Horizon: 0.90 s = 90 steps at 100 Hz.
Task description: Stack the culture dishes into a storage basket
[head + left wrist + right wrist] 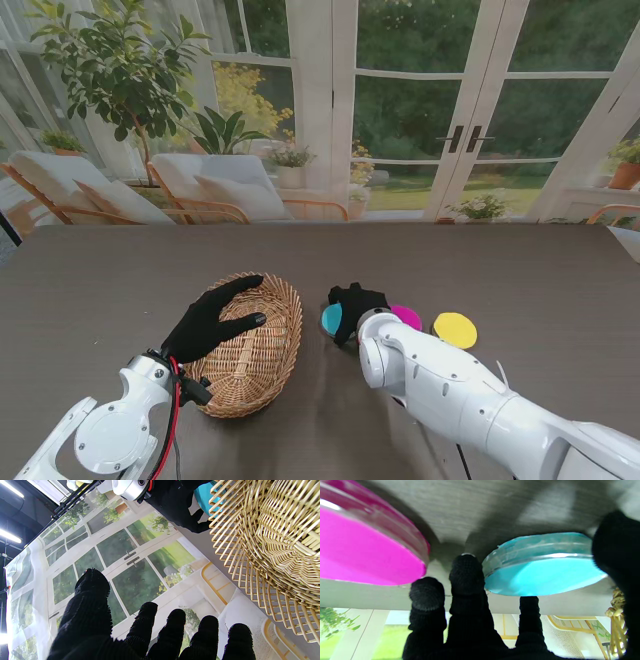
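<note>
So the table (560,290) is the big dark slab here, and roughly mid-table toward my edge sits the wicker basket (262,362), with nothing in it that I can see. My left hand (212,318) is held above the basket's left side, fingers spread and relaxed, gripping nothing, basically just hovering there. The three dishes sit in a row just right of the basket: cyan dish (332,319) closest to it, then the magenta dish (407,316), then the yellow dish (455,329) farthest toward the right edge. My right hand (354,305) is right over the cyan one, so that's clearly the arm for the job. From the right wrist view the cyan dish (542,565) lies flat between the thumb on one side and the fingers (466,573) on the other, fingers partly open around it. I can't tell if they're actually squeezing it yet. It's round, so no long axis to worry about; the basket is the short hop left from there.
</note>
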Each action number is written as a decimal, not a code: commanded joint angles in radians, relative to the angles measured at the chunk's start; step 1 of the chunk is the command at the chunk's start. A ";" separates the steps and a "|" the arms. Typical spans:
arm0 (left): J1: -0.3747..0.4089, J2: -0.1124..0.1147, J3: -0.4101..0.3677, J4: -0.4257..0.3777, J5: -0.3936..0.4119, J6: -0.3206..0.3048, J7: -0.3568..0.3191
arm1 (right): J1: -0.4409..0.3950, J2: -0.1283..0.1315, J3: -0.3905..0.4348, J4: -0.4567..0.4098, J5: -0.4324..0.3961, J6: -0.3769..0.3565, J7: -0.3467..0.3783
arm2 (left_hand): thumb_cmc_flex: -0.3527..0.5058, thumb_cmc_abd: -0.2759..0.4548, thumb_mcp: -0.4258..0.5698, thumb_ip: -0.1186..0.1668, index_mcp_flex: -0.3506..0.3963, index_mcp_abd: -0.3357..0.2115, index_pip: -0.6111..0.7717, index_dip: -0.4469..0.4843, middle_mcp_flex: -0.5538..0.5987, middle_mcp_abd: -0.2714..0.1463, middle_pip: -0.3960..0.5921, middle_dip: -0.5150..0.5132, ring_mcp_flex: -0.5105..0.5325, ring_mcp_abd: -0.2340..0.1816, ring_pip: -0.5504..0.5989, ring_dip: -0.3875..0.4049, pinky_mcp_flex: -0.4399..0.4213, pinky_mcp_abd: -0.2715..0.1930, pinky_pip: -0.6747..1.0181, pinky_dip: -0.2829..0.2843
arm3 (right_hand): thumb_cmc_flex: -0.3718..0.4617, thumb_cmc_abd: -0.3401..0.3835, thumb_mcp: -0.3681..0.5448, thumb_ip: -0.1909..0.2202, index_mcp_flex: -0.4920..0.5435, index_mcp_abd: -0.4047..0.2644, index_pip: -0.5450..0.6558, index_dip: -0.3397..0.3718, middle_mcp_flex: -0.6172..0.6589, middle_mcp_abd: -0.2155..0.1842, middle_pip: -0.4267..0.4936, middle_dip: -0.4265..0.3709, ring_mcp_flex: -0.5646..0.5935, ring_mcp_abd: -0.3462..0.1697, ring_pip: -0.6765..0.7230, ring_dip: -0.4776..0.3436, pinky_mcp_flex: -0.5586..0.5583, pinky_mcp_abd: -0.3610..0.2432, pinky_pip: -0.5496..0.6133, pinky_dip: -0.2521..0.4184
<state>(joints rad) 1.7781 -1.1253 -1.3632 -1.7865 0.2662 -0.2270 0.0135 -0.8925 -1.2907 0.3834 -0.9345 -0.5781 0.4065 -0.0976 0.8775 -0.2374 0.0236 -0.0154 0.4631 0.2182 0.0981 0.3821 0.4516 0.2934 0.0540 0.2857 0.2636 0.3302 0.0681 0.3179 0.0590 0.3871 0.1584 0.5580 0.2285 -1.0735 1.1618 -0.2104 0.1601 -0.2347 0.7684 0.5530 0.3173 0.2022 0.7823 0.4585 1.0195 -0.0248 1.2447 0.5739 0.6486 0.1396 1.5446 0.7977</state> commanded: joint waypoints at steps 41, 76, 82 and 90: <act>0.004 -0.001 0.000 -0.005 -0.008 0.006 -0.023 | -0.015 -0.015 -0.001 0.053 0.019 -0.023 0.004 | -0.014 0.050 -0.026 0.017 0.012 0.000 0.005 0.001 0.017 0.001 0.003 0.003 0.009 -0.002 0.005 0.013 0.003 -0.016 0.013 0.006 | 0.172 0.021 0.210 0.078 0.105 -0.014 0.139 -0.022 0.238 -0.038 0.035 0.010 0.139 -0.039 0.034 -0.004 0.267 0.047 0.070 -0.045; 0.002 0.000 0.001 -0.003 -0.012 0.005 -0.028 | -0.102 0.093 0.135 -0.185 -0.074 -0.023 0.071 | -0.016 0.053 -0.027 0.017 0.014 0.000 0.005 0.001 0.015 0.002 0.002 0.002 0.009 -0.001 0.004 0.013 0.002 -0.017 0.013 0.007 | 0.170 0.044 0.196 0.076 0.115 -0.012 0.148 -0.042 0.237 -0.033 0.026 0.011 0.147 -0.034 0.032 0.001 0.276 0.049 0.072 -0.047; 0.001 0.000 0.001 -0.002 -0.013 0.004 -0.030 | -0.130 0.115 0.170 -0.236 -0.098 -0.032 0.094 | -0.016 0.054 -0.027 0.016 0.012 0.001 0.004 0.001 0.014 0.000 0.002 0.002 0.009 -0.003 0.004 0.013 0.002 -0.017 0.013 0.007 | 0.171 0.049 0.192 0.077 0.115 -0.012 0.149 -0.044 0.230 -0.032 0.024 0.011 0.146 -0.034 0.032 0.002 0.276 0.048 0.073 -0.047; -0.001 0.000 0.002 0.000 -0.016 0.002 -0.033 | -0.170 0.141 0.217 -0.298 -0.130 -0.048 0.124 | -0.015 0.055 -0.026 0.017 0.014 0.001 0.005 0.001 0.014 0.002 0.002 0.002 0.008 -0.001 0.004 0.013 0.002 -0.018 0.013 0.007 | 0.167 0.053 0.184 0.076 0.113 -0.010 0.146 -0.048 0.225 -0.030 0.024 0.013 0.140 -0.033 0.032 0.004 0.271 0.048 0.072 -0.047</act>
<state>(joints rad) 1.7780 -1.1243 -1.3623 -1.7866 0.2568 -0.2243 0.0036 -1.0395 -1.1705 0.5930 -1.2053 -0.6958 0.3752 0.0111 0.8795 -0.2143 0.0141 -0.0154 0.4644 0.2236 0.0995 0.3821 0.4518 0.2985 0.0540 0.2858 0.2641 0.3308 0.0681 0.3181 0.0591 0.3871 0.1584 0.5585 0.3532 -1.0866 1.2057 -0.2072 0.1965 -0.1826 0.7670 0.4812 0.5197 0.2030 0.7809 0.4586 1.1145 -0.0500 1.2571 0.5661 0.6492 0.1608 1.5561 0.7763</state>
